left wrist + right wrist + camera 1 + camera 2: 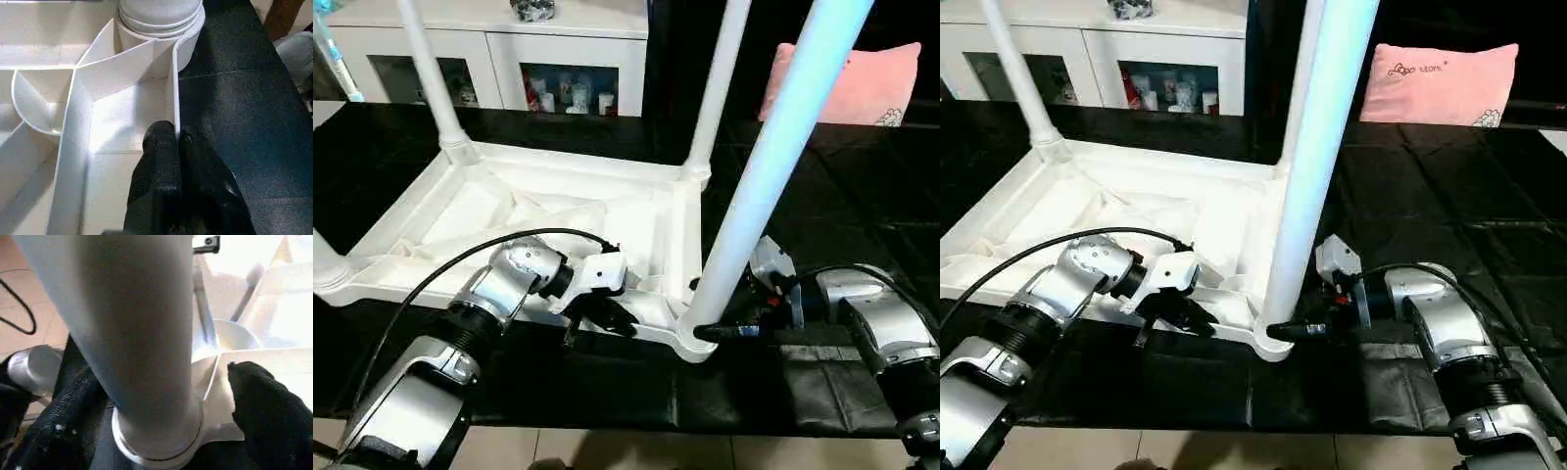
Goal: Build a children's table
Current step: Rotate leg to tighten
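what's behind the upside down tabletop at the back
Behind the tabletop stands a white cabinet with glass doors, small items inside, and a pink pillow further right. The upright legs cover parts of both; the cabinet's base is hidden.

Lighting: bright, from overhead. Tabletop (558,211) underside evenly lit, with soft grey shadows along its ribs. Near leg (773,166) carries a pale blue-white sheen down its length, strongest toward the top. Black cloth (1449,196) shows faint glossy creases. Forearm (891,328) metal throws small specular highlights. Cabinet (499,59) glass dim, contents hazy. Right wrist view: leg (132,333) close and out of focus, shaded grey; tabletop behind it washed out. Left wrist view: fingers (161,186) glossy, slightly soft; white ribs near glare.
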You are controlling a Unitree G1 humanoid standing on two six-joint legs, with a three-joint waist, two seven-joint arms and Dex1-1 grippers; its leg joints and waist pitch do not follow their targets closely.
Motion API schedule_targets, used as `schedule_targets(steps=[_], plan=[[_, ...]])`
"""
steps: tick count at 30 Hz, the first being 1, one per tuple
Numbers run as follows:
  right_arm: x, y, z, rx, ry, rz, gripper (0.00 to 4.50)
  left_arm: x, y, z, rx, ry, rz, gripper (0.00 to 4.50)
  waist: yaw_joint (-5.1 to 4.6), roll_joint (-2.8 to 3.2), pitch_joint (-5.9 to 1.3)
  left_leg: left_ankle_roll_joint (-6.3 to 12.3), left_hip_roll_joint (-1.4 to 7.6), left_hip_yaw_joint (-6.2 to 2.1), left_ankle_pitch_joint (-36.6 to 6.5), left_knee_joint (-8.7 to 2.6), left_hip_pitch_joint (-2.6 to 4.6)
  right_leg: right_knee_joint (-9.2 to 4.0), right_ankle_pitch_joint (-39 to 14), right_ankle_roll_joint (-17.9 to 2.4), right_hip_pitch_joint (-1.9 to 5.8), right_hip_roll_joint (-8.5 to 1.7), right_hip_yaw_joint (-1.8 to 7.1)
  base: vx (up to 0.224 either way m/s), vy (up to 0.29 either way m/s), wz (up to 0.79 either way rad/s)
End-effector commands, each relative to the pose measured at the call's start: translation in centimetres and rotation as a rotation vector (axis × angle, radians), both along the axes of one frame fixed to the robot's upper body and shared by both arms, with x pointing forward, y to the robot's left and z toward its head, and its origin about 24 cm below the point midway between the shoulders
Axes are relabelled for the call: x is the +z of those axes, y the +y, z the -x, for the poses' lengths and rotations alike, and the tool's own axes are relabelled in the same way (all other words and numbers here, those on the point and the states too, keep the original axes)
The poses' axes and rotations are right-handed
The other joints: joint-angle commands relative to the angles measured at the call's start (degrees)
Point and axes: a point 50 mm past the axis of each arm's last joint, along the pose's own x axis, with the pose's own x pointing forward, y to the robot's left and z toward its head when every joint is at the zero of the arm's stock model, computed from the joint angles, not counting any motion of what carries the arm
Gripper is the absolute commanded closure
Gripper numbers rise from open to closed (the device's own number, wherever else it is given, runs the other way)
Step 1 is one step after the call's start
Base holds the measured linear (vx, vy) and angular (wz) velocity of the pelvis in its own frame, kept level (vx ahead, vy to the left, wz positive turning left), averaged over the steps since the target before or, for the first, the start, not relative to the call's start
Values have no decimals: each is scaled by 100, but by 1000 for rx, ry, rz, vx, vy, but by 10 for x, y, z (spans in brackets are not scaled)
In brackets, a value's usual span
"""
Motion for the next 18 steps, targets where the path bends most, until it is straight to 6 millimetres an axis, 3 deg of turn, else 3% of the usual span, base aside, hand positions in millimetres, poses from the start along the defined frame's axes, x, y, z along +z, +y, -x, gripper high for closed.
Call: schedule_targets(steps=[1, 11, 18], plan=[[4, 2, -2, 33, -16, 5, 92, 2, -9, 4, -91, 0, -16, 450, -25, -93, -401, 529, 175, 10, -776, -338, 4, -397, -1705, -927, 343, -426, 335, 0, 0, 0], [1, 7, -3, 62, -2, -12, 182, 1, -3, 4, -82, 3, -25, 450, -25, -85, -403, 526, 173, 7, -745, -334, -4, -381, -1630, -945, 343, -413, 332, 0, 0, 0], [-2, 9, 1, 54, 15, -49, 234, 1, -4, 1, -59, 13, -11, 450, -29, -37, -395, 444, 164, 1, -917, -336, 11, -414, -1839, -901, 340, -407, 328, 0, 0, 0]])
